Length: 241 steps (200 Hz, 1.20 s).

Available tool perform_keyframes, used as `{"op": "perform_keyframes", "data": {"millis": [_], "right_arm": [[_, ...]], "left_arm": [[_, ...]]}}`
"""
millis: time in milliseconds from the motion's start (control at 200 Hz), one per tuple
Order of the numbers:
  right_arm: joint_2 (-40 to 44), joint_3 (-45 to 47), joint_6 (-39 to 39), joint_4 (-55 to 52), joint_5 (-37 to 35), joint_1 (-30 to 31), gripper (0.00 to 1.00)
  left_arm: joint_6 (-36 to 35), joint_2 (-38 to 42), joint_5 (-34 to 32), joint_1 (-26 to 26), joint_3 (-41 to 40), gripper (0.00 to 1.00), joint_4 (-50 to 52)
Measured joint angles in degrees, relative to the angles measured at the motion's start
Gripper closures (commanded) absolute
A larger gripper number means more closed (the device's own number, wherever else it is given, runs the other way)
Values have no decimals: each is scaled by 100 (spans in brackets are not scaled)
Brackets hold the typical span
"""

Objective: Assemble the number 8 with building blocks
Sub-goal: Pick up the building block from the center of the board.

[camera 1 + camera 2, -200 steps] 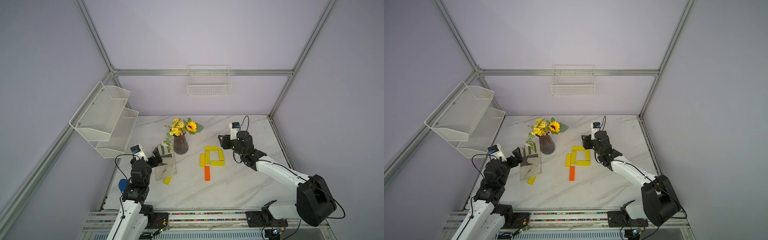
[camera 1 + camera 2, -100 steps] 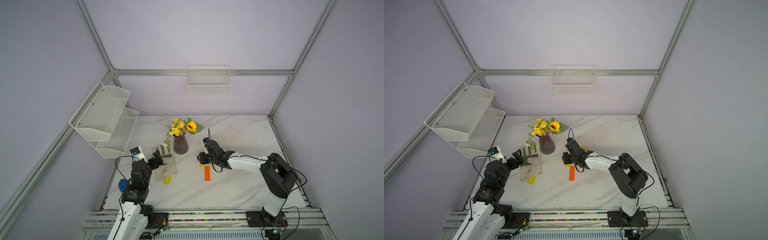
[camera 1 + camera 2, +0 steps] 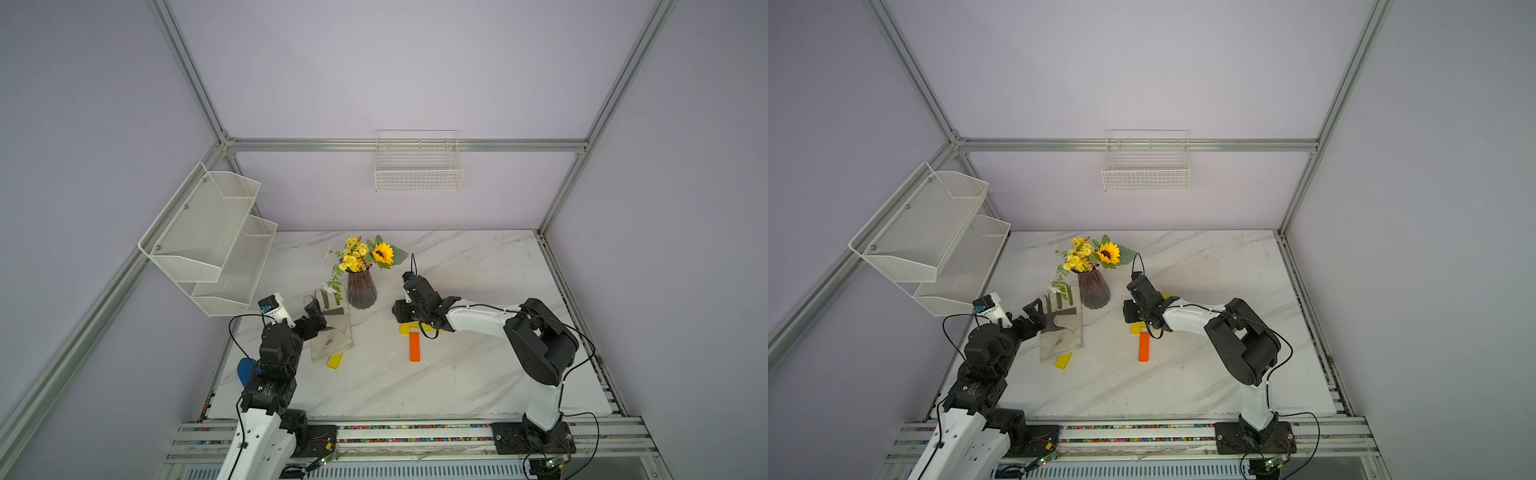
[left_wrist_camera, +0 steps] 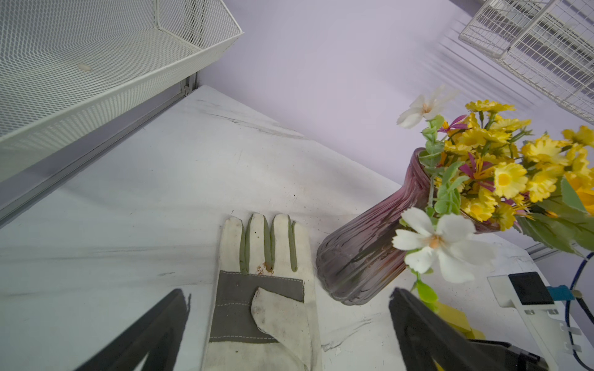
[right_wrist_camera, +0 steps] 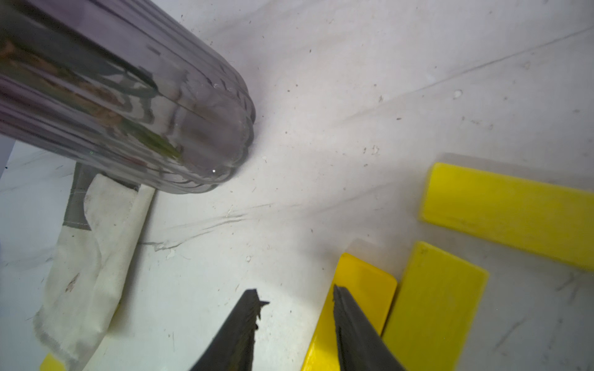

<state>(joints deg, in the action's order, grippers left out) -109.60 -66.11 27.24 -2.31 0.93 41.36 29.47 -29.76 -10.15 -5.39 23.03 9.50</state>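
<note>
While the left gripper (image 4: 287, 292) hangs spread wide above the work glove (image 4: 276, 321), the right gripper (image 5: 295, 290), jaws narrowly parted and empty, overlaps a yellow bar (image 5: 360, 276) of the unfinished number 8 (image 3: 404, 329); the orange bar (image 3: 414, 346) lies just beside it.

Marble-pattern counter (image 3: 478, 374) carries a ribbed purple glass vase (image 3: 361, 291), upright, holding yellow flowers (image 3: 356, 255). A white-and-grey work glove (image 3: 333, 341) lies flat just beside the vase. A two-tier white mesh shelf (image 3: 208, 237) and a white wire basket (image 3: 417, 174) hang on the walls.
</note>
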Motion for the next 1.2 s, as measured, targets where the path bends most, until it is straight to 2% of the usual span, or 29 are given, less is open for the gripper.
{"op": "perform_keyframes", "data": {"millis": [505, 855, 1205], "right_arm": [[-428, -129, -166, 190, 151, -313, 57], [-254, 328, -162, 525, 485, -271, 58], [-238, 146, -330, 122, 455, 267, 43]], "left_arm": [[52, -2, 109, 0, 0, 0, 0], [146, -39, 127, 0, 0, 0, -11], [149, -39, 166, 0, 0, 0, -107]]}}
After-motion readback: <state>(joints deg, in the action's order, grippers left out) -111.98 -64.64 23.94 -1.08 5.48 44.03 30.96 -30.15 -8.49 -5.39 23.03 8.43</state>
